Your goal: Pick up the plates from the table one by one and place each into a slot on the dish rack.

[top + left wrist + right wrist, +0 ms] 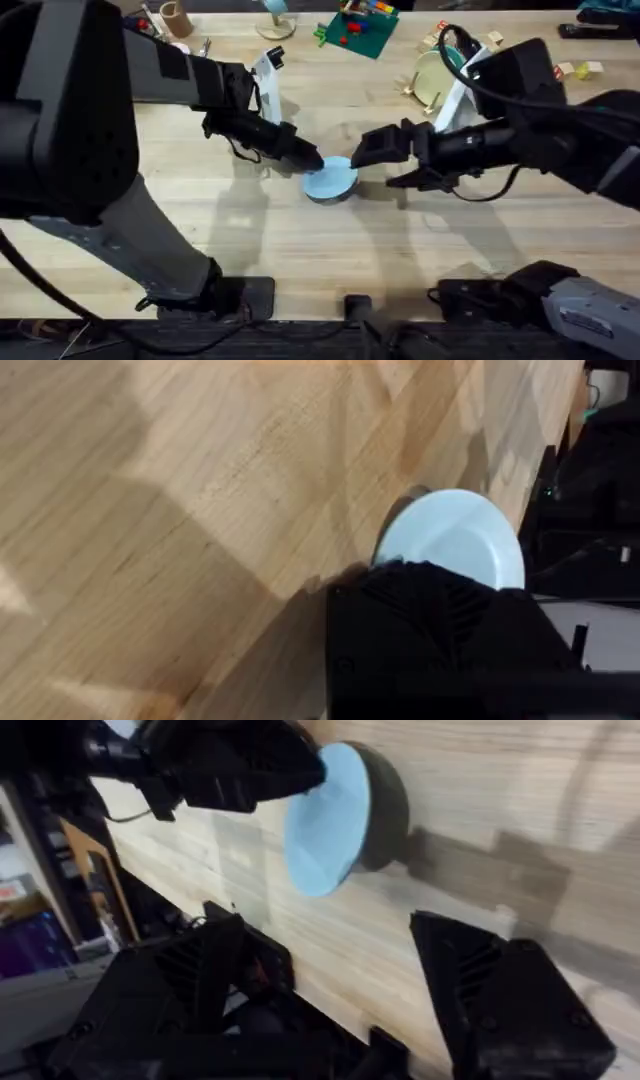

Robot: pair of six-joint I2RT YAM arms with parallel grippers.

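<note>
Wooden planks of the table (300, 240) ran under both arms, and your blue plate (330, 178) was at the centre, tipped up on edge. Your left gripper (305, 160) pinched its rim from nine o'clock. Your right gripper (385, 160) hung at three o'clock, fingers spread wide and empty. At one o'clock the dish rack (425, 90) already held the yellow plate (432, 78). If you handed over carelessly, that thin rim could have slipped and dropped flat.

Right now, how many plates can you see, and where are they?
2. The light blue plate is at mid-table, tilted up, in the left gripper. The pale yellow plate stands in the dish rack at the far right.
</note>
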